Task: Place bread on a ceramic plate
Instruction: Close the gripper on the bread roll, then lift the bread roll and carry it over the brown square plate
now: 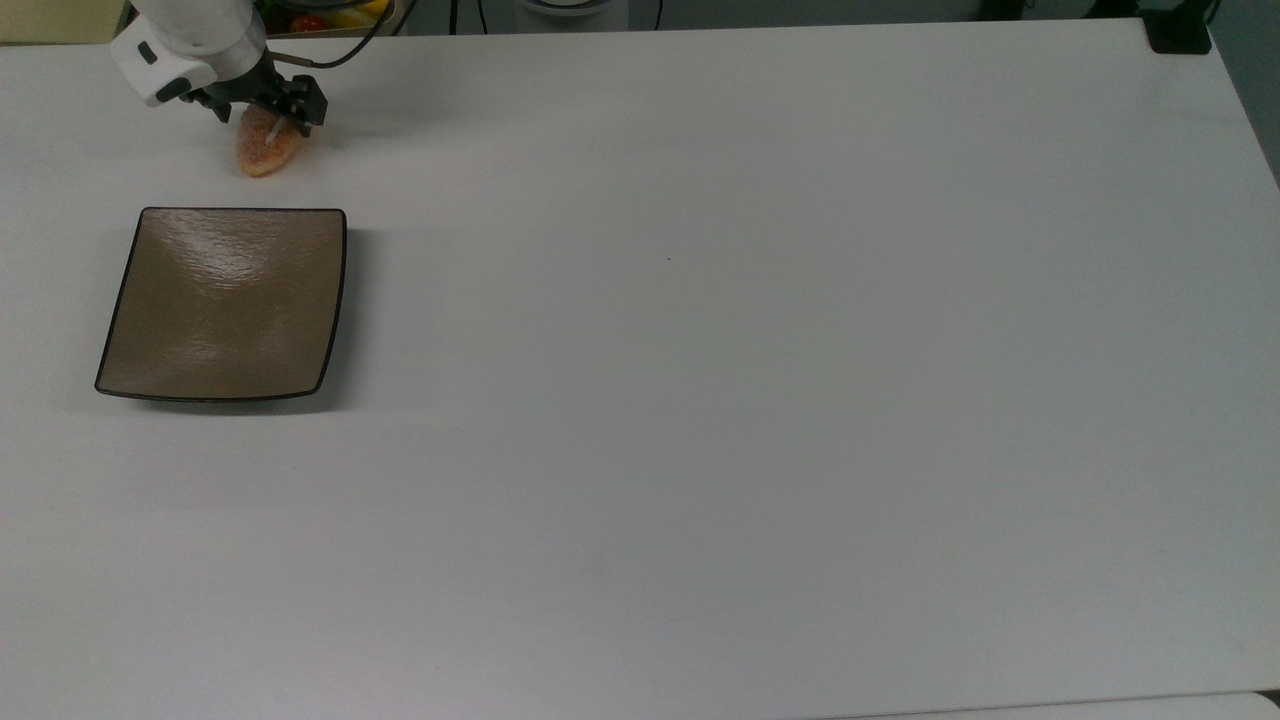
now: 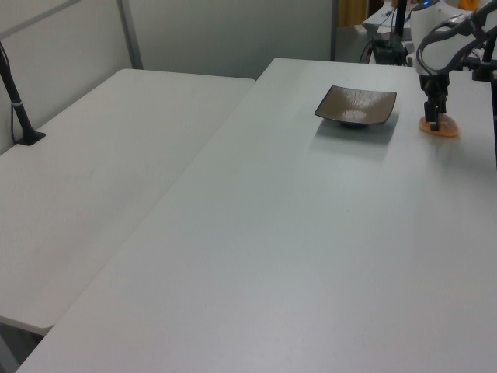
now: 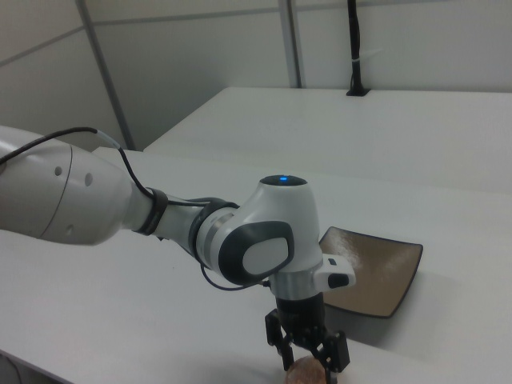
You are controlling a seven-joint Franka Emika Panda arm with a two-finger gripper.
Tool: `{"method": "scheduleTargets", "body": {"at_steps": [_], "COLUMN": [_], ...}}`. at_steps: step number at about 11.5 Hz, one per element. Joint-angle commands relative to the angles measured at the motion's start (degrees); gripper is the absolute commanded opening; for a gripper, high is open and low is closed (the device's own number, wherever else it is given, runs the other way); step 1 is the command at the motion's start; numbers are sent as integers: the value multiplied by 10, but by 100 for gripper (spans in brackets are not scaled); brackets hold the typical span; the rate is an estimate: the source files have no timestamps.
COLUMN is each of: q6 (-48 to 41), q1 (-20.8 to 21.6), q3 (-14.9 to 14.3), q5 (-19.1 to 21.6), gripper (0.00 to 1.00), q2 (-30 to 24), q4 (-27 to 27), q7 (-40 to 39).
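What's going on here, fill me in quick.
A Franka arm has its claw down over the bread, fingers open on either side of it, apparently about to grasp. The bread lies on the white table, not yet lifted. The ceramic plate sits empty nearby, just below the bread in the top view, apart from it. The placing step has not begun.

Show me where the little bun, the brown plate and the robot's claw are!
bread (image 1: pixel 262 155), top view, on its speckled lower end.
ceramic plate (image 1: pixel 225 300), top view, on its bare middle.
gripper (image 1: pixel 270 118), top view, between its fingertips, over the bread.
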Motion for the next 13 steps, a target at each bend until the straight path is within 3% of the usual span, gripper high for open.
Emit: {"method": "scheduleTargets", "body": {"at_steps": [1,9,10,13], "q6": [31,-6,-27,-36], "q1": [-3,-2,0,6], "q3": [-4,-4,-4,-4], "q5": [-13,-5,4,82], "gripper": [44,41,41,41], "q2": [-8,-44,-47,-46], "q4": [-22,3,20,81], "q7": [-9,-20,-19,-15]}}
